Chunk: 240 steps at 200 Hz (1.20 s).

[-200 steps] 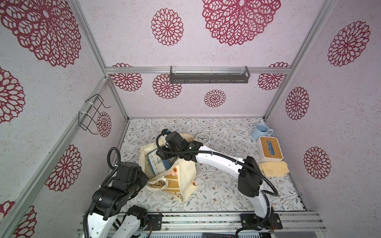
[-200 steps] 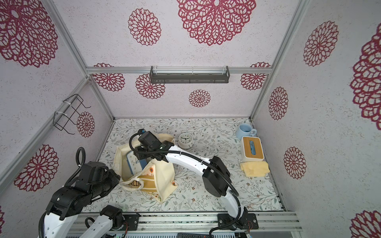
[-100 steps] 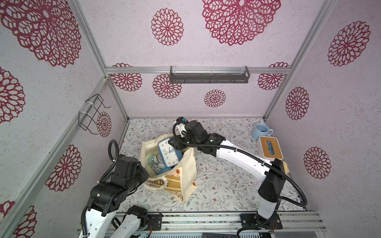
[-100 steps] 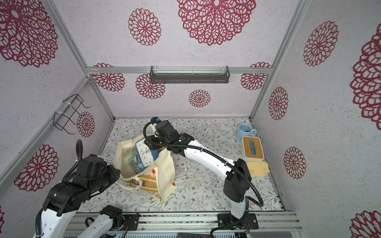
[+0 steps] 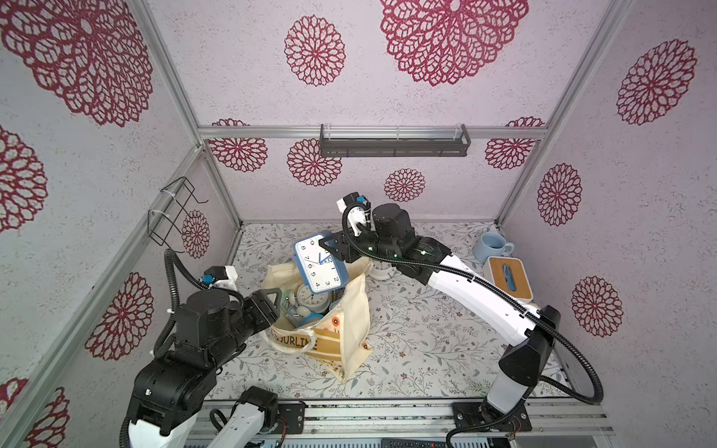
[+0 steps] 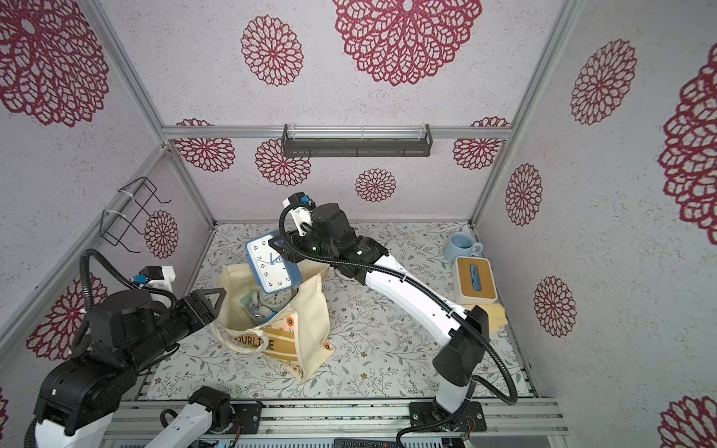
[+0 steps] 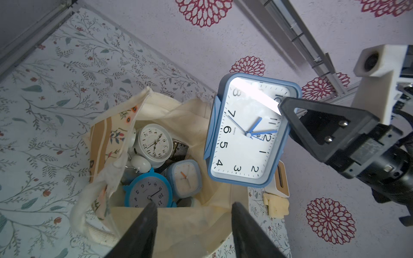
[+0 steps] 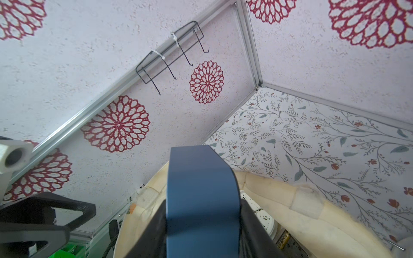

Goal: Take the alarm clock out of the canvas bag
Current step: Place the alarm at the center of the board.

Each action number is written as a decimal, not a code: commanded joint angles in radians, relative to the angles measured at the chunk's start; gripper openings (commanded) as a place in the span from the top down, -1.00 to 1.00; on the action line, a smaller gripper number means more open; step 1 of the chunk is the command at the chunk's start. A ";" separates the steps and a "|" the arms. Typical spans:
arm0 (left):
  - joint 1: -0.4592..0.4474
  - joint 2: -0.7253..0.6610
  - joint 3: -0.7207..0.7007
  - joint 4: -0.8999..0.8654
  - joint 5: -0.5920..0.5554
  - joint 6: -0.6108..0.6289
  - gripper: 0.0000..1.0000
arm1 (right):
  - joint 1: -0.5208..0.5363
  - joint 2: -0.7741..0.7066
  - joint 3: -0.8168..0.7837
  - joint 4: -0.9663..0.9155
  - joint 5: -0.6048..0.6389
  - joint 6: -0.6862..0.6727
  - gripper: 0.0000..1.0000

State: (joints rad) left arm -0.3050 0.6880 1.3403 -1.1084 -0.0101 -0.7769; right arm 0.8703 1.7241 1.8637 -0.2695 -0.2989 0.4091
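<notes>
Clock (image 5: 320, 267) above bag (image 5: 355, 310) rim, held by right pincer (image 5: 325, 245).

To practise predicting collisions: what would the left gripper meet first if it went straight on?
Probably the near cream wall of the canvas bag, just ahead of the open left gripper; depth is uncertain.

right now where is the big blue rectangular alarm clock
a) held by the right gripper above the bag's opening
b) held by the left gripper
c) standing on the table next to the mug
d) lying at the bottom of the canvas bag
a: the right gripper is clamped on the top edge of the blue rectangular clock, which hangs clear above the open canvas bag.
</notes>
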 commanded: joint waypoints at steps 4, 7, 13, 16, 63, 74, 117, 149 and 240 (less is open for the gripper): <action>0.001 0.038 0.075 0.073 0.071 0.081 -0.23 | -0.018 -0.101 0.096 0.058 -0.028 -0.012 0.76; 0.001 0.046 0.083 0.074 0.081 0.086 -0.24 | -0.022 -0.105 0.102 0.055 -0.027 -0.011 0.76; 0.001 0.061 0.104 0.082 0.099 0.096 -0.25 | -0.026 -0.110 0.112 0.047 -0.020 -0.010 0.77; 0.001 0.069 0.114 0.084 0.110 0.102 -0.26 | -0.029 -0.114 0.116 0.044 -0.014 -0.008 0.77; -0.009 0.247 0.257 0.134 0.244 0.172 -0.32 | -0.136 -0.202 0.104 -0.061 0.068 -0.006 0.83; -0.032 0.286 0.269 0.158 0.246 0.186 -0.32 | -0.178 -0.231 0.063 -0.087 0.082 0.001 0.83; -0.270 0.508 0.371 0.191 0.065 0.270 -0.34 | -0.429 -0.396 -0.258 -0.031 0.024 0.121 0.83; -0.465 0.711 0.475 0.170 -0.058 0.332 -0.36 | -0.621 -0.487 -0.498 -0.005 -0.007 0.164 0.82; -0.713 0.992 0.519 0.201 -0.202 0.311 -0.38 | -0.818 -0.247 -0.807 0.256 -0.166 0.289 0.76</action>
State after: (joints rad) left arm -0.9993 1.6802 1.8469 -0.9360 -0.1547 -0.4667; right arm 0.0490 1.4246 1.0130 -0.1841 -0.3691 0.6643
